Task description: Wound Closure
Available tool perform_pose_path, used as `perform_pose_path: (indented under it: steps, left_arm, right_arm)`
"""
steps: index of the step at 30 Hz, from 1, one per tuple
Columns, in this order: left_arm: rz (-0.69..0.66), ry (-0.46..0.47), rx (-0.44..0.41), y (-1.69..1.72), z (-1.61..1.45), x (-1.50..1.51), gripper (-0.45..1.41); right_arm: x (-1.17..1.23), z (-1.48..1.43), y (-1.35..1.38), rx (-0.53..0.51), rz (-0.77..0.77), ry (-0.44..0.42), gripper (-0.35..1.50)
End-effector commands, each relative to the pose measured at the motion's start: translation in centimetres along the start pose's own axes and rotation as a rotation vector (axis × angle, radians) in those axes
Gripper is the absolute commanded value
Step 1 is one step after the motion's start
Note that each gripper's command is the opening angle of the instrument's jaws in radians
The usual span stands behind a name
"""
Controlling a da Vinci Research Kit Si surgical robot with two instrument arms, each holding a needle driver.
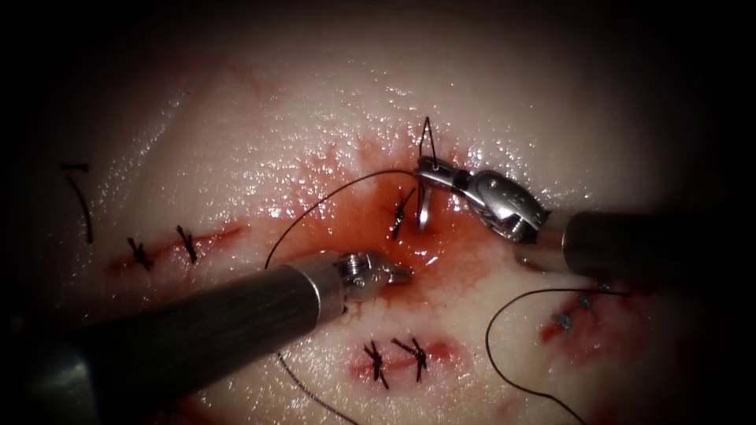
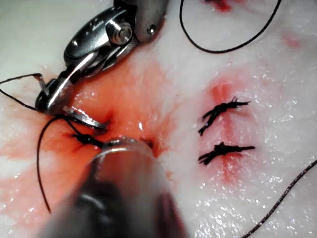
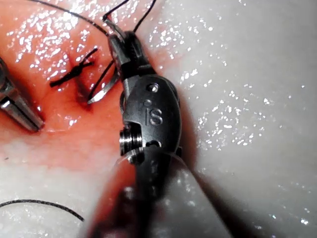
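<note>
My right tool [image 1: 429, 167] has its jaws shut on the curved needle [image 1: 424, 206] near its thread end, just right of the cut in the tissue [image 1: 504, 110]. The needle hangs downward, its tip at the wet surface beside a dark stitch [image 1: 402, 212]; I cannot tell whether the tip has entered. Thread [image 1: 315, 206] runs left from the needle in a long arc. My left tool [image 1: 400, 274] hovers below the stitch, jaws shut, holding nothing. Close up, the right tool [image 3: 121, 47] grips the needle [image 3: 104, 88] beside the stitch [image 3: 74, 72]. The needle [image 2: 84, 118] also shows beneath the right tool [image 2: 47, 101].
Red fluid [image 1: 370, 189] pools around the cut. Other sutured cuts lie at the left [image 1: 185, 244], front [image 1: 398, 358] and right [image 1: 571, 315]. Loose thread [image 1: 504, 311] loops at the right, and a cut thread end [image 1: 83, 205] lies far left.
</note>
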Motion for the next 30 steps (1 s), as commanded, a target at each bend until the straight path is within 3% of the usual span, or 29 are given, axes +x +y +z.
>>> perform_pose_path:
  steps: [1, 18, 30]
  left_arm:
    - [0.001, 0.0, 0.0, -0.02, 0.08, 0.02, 0.12]
    - [0.002, 0.002, 0.002, 0.01, 0.07, 0.01, 0.12]
    - [-0.009, 0.007, 0.006, 0.0, 0.06, -0.01, 0.12]
  right_arm:
    - [-0.05, 0.09, -0.01, 0.005, 0.044, -0.006, -0.35]
    - [-0.06, 0.1, 0.0, 0.048, 0.565, 0.004, -0.35]
    - [-0.04, 0.05, -0.3, 0.044, 0.707, -0.136, -0.35]
